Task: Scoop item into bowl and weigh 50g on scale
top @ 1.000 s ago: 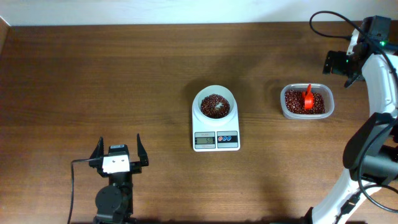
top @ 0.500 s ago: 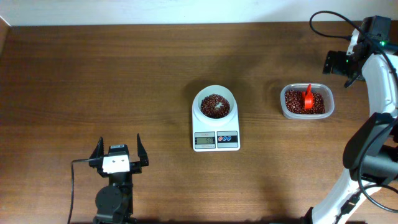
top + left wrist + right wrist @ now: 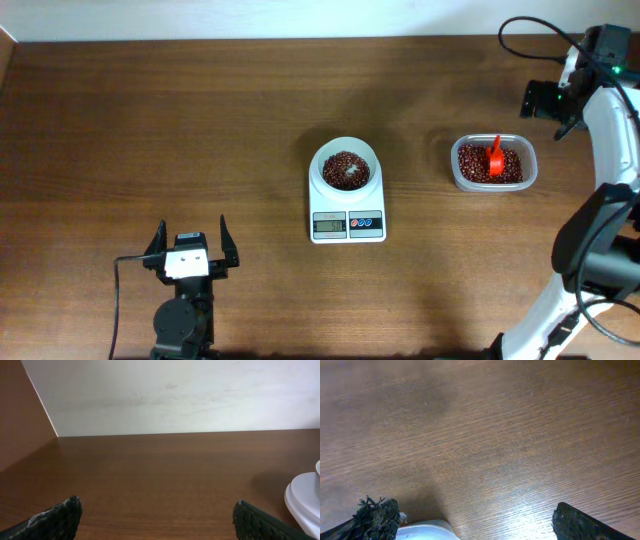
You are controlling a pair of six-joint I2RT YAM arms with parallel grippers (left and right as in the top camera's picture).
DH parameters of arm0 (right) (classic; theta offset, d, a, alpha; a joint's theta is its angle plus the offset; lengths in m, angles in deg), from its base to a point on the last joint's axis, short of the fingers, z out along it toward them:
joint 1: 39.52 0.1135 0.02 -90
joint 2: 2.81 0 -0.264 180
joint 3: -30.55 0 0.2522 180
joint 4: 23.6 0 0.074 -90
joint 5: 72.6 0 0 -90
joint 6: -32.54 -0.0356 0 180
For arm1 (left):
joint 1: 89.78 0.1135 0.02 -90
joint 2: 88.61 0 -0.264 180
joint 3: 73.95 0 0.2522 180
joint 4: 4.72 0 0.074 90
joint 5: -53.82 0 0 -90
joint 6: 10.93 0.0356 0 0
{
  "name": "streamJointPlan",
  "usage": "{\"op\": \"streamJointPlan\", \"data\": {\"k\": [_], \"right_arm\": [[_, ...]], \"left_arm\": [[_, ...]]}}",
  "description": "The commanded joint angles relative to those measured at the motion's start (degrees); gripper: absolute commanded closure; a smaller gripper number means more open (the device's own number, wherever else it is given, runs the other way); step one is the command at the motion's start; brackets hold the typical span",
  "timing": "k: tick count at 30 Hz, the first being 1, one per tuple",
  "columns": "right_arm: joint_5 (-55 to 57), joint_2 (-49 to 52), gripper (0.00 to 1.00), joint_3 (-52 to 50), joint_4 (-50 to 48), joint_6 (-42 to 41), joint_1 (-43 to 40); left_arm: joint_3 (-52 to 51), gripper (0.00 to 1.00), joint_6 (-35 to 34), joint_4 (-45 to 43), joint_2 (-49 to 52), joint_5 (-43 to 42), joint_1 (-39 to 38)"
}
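Overhead | white bowl w/ red-brown beans | sits on scale

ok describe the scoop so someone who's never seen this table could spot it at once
On the brown table, look right of the white scale in the middle to the clear tub of red-brown beans. The scoop sits in those beans, the only bright red-orange thing in sight.

Brown wooden table, white wall
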Motion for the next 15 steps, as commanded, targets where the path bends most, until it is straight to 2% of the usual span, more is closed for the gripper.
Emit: {"op": "streamJointPlan", "data": {"k": [1,10,15], "right_arm": [[0.48,-9.75,0.01,-0.11,0.00,-0.33,0.17],[2.21,-28.74,0.01,2.32,0.00,-0.33,0.04],[3.76,-28.55,0.01,5.25,0.74,-0.37,0.07]], "left_arm": [[-0.11,0.01,1.07,0.37,-0.33,-0.81,0.37],[-0.11,0.01,1.07,0.35,-0.33,-0.81,0.37],[-0.11,0.01,1.07,0.37,-0.33,-0.81,0.37]]}}
